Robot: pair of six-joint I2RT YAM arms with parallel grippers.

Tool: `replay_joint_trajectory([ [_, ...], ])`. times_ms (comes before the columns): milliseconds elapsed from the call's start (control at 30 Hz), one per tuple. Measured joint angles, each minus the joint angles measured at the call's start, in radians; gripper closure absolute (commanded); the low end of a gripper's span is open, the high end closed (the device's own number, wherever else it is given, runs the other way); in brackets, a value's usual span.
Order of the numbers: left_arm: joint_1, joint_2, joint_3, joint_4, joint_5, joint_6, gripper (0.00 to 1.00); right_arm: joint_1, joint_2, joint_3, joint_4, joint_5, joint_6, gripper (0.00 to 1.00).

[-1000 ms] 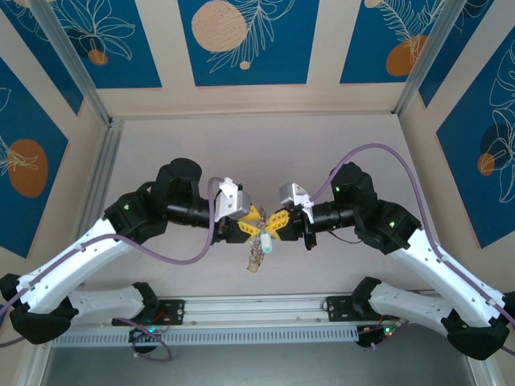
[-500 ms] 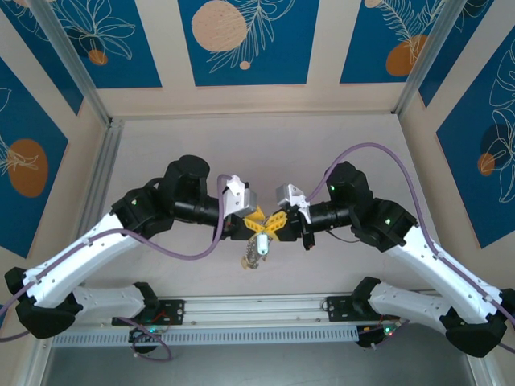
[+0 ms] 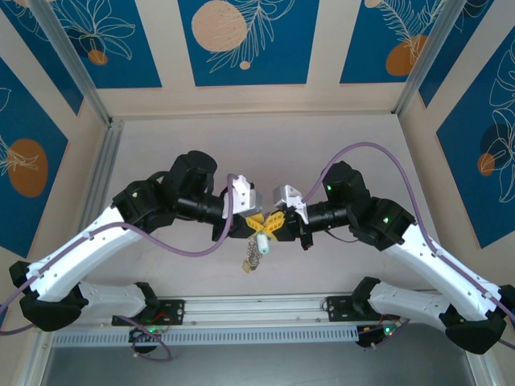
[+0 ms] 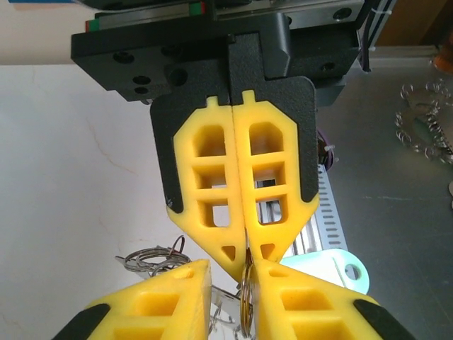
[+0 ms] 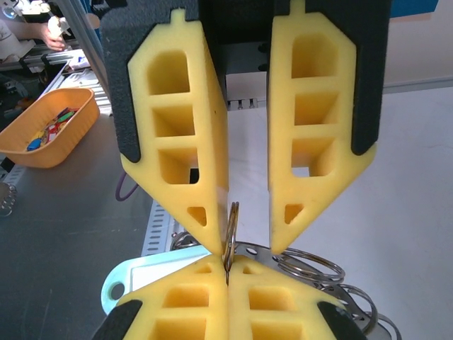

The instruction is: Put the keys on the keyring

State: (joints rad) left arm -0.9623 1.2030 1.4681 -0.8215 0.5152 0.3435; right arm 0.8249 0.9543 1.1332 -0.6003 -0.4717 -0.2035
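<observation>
Meeting tip to tip over the pale table (image 3: 161, 153), the left arm (image 3: 96, 241) and the right arm (image 3: 418, 249) reached inward from either side, their yellow-padded tools nose to nose near the middle of the near half of the surface.

The right gripper (image 5: 226, 265) was pressed fully closed, its two foam pads flat against each other. It pinched the rim of the keyring (image 5: 231, 227), which stood edge-on and upright out of the seam between the pads. The left wrist view showed the same clamp from the opposite side, the joined tips of that tool biting the top of the ring.

The left gripper (image 5: 248, 241) faced it with a narrow gap between its fingers. The ring stood inside that gap, lying against the inner face of one finger while the other finger stood just apart from it, so this tool straddled the ring without clamping it.

A loose bunch of silvery rings (image 5: 311, 265) hung just beside the pinched ring, and from above it showed as a short pale strand below the two tools.

Beside that bunch lay the pale teal key (image 4: 340, 268), its flat plastic head pierced by a round hole.
</observation>
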Motion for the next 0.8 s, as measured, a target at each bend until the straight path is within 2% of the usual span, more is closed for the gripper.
replay_joint_trajectory([
  [267,-0.016,0.033,0.048,-0.077,-0.017,0.022,0.88,0.007,0.0,0.0,-0.013,0.013,-0.004,1.0],
  [400,-0.02,0.055,0.075,-0.113,-0.024,0.027,1.0,0.009,0.0,0.0,-0.023,0.032,-0.008,1.0],
  [600,-0.022,0.062,0.085,-0.114,-0.023,0.028,1.0,0.013,-0.01,0.004,-0.026,0.053,-0.018,1.0],
  [800,-0.023,0.014,0.001,-0.005,-0.021,-0.025,1.0,0.014,-0.021,0.003,-0.03,0.077,-0.014,1.0],
])
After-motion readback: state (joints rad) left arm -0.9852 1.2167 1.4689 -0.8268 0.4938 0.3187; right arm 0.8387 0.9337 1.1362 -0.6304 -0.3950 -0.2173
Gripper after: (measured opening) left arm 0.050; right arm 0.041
